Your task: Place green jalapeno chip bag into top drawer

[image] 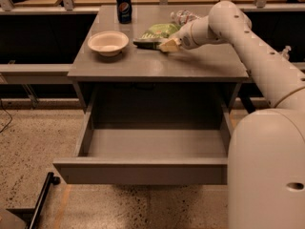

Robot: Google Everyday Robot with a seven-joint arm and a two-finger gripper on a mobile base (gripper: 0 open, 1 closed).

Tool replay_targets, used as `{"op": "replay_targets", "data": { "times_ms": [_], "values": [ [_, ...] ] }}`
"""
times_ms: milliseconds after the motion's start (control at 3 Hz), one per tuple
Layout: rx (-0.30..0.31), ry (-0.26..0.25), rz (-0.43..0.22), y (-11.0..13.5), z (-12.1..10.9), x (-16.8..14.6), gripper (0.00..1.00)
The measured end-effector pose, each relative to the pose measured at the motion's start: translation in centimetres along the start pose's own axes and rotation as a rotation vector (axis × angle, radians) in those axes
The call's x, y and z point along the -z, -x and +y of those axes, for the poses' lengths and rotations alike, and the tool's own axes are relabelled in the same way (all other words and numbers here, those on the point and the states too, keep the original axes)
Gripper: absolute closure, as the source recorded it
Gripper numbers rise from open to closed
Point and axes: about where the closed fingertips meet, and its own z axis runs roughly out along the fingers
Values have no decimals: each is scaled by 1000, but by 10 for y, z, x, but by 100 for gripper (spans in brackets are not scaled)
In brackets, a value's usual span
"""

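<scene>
The green jalapeno chip bag lies flat on the grey table, toward the far middle of the top. It has not yet been lifted, so the task looks to be at the grasping step. The gripper is down at tabletop height, touching or just beside the bag's near right corner. It comes in from the right on the long white arm, a low sideways approach that suits so thin a packet. How wide the gripper stands, and whether it already has hold of the bag, I cannot tell.

The top drawer is pulled out toward the near side, directly below the table edge. Its floor is bare and its plain front panel faces the viewer, so it seems ready to receive the bag. A lift, a pull toward the near side and a drop would likely be enough.

A pale bowl sits to the left of the bag and apart from it. A dark soda can stands at the far edge. Something clear and crinkled, perhaps a bottle, lies just beyond the bag on the right. With the arm reaching from the right, the bowl and can look safe, but the clear item is near enough to be nudged.
</scene>
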Motion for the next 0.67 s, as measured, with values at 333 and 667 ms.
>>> {"op": "replay_targets", "data": {
  "times_ms": [333, 667],
  "values": [
    [59, -6, -5, 14, 6, 17, 86],
    [120, 11, -11, 27, 22, 42, 100]
  ]
}}
